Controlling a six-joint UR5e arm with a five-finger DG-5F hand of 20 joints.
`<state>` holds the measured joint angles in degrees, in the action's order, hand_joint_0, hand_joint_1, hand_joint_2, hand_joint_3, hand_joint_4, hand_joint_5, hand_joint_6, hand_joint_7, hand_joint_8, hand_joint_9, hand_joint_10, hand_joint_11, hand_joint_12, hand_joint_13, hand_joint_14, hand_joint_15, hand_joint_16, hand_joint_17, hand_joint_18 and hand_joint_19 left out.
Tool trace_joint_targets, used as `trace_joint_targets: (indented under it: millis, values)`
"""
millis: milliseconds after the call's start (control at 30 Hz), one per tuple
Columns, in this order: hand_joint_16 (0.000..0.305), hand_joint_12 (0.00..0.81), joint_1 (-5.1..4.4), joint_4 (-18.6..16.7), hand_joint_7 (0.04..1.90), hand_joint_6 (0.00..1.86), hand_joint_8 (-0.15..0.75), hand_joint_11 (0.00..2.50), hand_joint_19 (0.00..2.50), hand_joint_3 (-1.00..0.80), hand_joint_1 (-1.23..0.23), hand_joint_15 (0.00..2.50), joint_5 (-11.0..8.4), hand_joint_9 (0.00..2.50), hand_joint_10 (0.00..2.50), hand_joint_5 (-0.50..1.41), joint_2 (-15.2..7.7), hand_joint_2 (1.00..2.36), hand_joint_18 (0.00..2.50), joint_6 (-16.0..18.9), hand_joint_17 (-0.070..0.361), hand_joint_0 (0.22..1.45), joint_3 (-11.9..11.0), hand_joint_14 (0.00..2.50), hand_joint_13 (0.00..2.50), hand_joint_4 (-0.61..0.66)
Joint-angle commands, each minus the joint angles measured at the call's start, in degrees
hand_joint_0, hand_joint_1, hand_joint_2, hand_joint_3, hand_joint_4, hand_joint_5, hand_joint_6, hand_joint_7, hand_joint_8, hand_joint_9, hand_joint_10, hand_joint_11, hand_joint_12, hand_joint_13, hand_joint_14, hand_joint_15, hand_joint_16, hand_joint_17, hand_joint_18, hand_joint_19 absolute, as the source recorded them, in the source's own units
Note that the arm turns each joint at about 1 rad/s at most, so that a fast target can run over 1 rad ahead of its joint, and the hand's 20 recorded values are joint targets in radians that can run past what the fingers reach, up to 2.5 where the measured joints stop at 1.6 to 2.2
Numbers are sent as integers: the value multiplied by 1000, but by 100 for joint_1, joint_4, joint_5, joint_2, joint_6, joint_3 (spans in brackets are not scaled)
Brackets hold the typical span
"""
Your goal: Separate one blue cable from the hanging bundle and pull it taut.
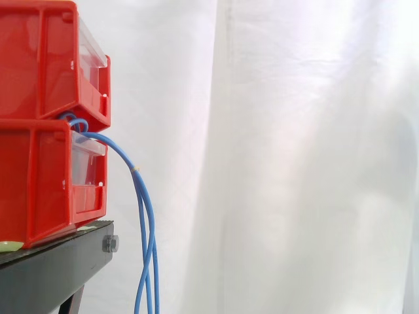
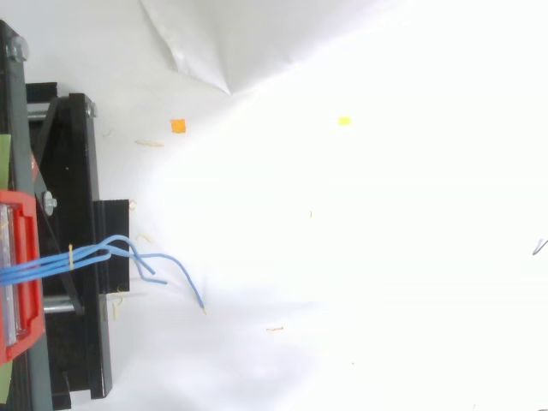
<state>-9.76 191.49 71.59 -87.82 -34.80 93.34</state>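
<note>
Apparently no step is begun: blue cables (image 1: 140, 196) hang bundled from red bins (image 1: 39, 176); robot hand's state, I cannot tell; next, pinch one.

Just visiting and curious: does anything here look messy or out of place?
Somewhat. The blue cables spill from between the stacked red bins and dangle loose, ends splayed apart. An orange scrap and a yellow scrap lie on the white surface.

Grey sliver (image 2: 539, 247) at right edge
</note>
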Motion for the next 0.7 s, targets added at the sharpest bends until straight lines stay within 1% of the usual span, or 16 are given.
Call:
trace_joint_targets:
  millis: [0,67,167,200,300,333,400,433,500,567,667]
  values:
    - [97,387,9,-15,668,502,343,139,137,-500,-383,122,4,819,5,-234,-7,1000,1138,61,219,339,0,5,794,135]
    - [99,406,18,-6,666,502,363,111,131,-500,-361,96,-5,856,4,-238,2,1000,1188,17,224,327,0,4,814,138]
    - [99,420,18,12,664,502,380,64,155,-500,-351,77,-22,847,1,-243,2,1000,1238,8,223,319,0,1,807,149]
    - [99,421,18,73,663,502,383,60,158,-500,-349,75,-22,847,3,-244,2,1000,1240,34,223,318,0,3,801,150]
    - [99,427,26,73,659,502,388,51,157,-500,-345,62,-40,858,1,-248,2,1000,1236,87,222,317,0,2,780,152]
    - [98,427,62,12,660,502,393,62,151,-500,-343,55,-110,884,3,-249,-7,1000,1223,219,220,316,0,2,780,152]
    - [97,428,88,-32,659,502,392,78,159,-500,-339,50,-189,916,3,-250,-7,1000,1218,307,219,316,0,0,780,153]
    - [97,429,114,-76,661,502,394,77,156,-500,-338,52,-392,922,5,-250,-7,1000,1219,404,218,316,0,2,780,153]
    - [96,430,123,-59,661,502,401,83,156,-500,-336,46,-576,936,3,-250,-16,1000,1210,456,216,316,0,0,782,154]
    - [96,429,141,-76,659,502,398,83,158,-500,-335,52,-892,937,4,-250,-16,1000,1202,430,216,316,0,1,778,153]
    - [96,429,149,-112,656,502,395,76,160,-500,-332,52,-919,920,1,-250,-24,1000,1194,333,216,318,0,0,770,154]
